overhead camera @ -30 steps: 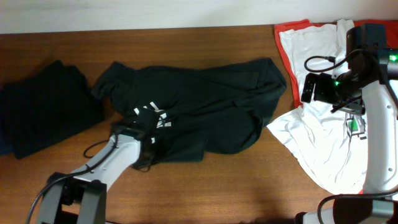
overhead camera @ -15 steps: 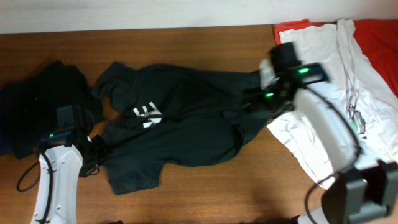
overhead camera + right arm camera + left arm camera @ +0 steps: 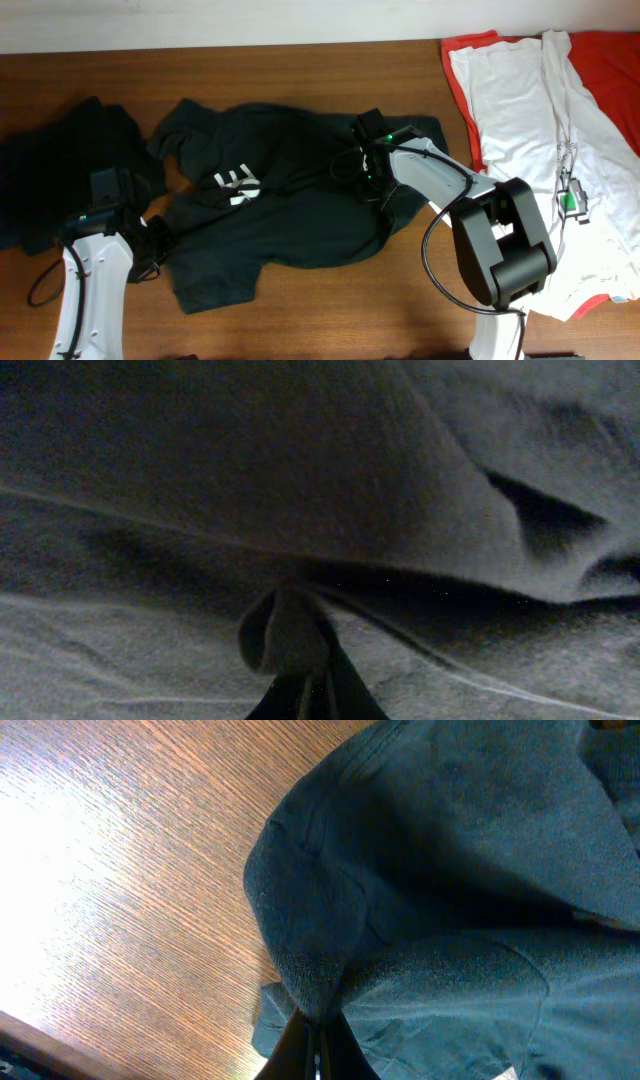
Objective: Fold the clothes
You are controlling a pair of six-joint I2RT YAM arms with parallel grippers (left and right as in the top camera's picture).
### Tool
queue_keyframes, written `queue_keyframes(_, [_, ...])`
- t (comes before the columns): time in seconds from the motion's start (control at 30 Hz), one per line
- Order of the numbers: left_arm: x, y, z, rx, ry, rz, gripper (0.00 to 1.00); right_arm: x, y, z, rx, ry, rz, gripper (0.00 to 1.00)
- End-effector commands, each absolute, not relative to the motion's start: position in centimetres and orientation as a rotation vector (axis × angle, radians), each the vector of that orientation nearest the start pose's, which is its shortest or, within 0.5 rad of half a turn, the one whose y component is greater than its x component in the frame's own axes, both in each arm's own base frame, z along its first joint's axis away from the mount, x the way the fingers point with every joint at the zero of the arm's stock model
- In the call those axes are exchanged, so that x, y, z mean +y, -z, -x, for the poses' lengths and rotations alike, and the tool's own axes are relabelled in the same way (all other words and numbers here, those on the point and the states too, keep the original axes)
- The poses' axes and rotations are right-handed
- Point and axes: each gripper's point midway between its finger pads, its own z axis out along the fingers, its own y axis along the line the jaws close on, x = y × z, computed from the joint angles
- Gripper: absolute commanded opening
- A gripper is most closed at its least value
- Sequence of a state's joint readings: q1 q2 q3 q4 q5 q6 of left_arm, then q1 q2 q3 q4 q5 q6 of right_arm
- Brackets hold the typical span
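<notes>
A: Where is the large black T-shirt (image 3: 300,200) found?

B: It is spread, much wrinkled, across the middle of the worktop (image 3: 380,310). The white lettering (image 3: 237,184) is turned up on its left part.

A: How are its edges held?

B: The left edge is gripped by the left end effector (image 3: 312,1042). In the left wrist view the two fingers are seen pressed together on a raised fold of the cloth, and bare wood is seen just beside that fold. A small pinched fold is clamped by the right end effector (image 3: 303,695) in the right part of the shirt, and the cloth is bunched around it.

A: What room is left open for moving?

B: A wide strip of bare wood is seen in front of the shirt, and a narrower one behind it. On the left, a pile of dark clothes (image 3: 60,190) is laid just beside the shirt's sleeve. On the right, a white T-shirt (image 3: 520,140) is laid over a red-orange T-shirt (image 3: 605,60). Its edge is near the right edge of the black shirt, but it cannot be told whether the two are touching.
</notes>
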State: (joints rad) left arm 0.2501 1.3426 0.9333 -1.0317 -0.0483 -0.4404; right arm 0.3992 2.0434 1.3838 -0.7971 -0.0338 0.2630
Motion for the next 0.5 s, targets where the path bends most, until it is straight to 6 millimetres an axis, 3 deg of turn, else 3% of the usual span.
queue_keyframes(0.0, [6.8, -8.5, -23.2, 2.830, -0.043, 1.007, 0.00, 14.8, -2.6, -37.9, 2.993, -0.057, 0.119, 0.07])
queue_keyframes(0.13, [7.0, -8.8, -23.9, 2.808, -0.038, 0.991, 0.00, 12.3, -7.1, -38.3, 3.006, -0.046, -0.022, 0.04])
queue_keyframes(0.17, [6.6, -9.7, -24.8, 2.805, 0.005, 0.917, 0.00, 10.9, -9.7, -38.5, 2.993, -0.049, -0.076, 0.04])
queue_keyframes(0.23, [6.7, -14.1, -28.4, 2.699, 0.073, 0.791, 0.00, 7.4, -18.5, -39.3, 2.866, -0.085, -0.201, 0.04])
queue_keyframes(0.27, [6.9, -16.1, -29.7, 2.650, 0.081, 0.738, 0.00, 6.4, -21.7, -39.2, 2.805, -0.098, -0.218, 0.04])
queue_keyframes(0.3, [7.1, -19.2, -31.3, 2.577, 0.089, 0.686, 0.00, 5.3, -26.3, -38.5, 2.715, -0.109, -0.202, 0.04])
queue_keyframes(0.4, [7.9, -30.4, -34.0, 2.333, 0.080, 0.590, 0.00, 4.1, -35.3, -35.4, 2.500, -0.142, -0.176, 0.04])
queue_keyframes(0.43, [8.2, -33.7, -34.0, 2.261, 0.074, 0.577, 0.00, 4.0, -37.3, -34.6, 2.441, -0.150, -0.161, 0.04])
queue_keyframes(0.47, [8.7, -38.2, -33.8, 2.156, 0.061, 0.563, 0.00, 3.8, -40.1, -33.5, 2.358, -0.152, -0.149, 0.04])
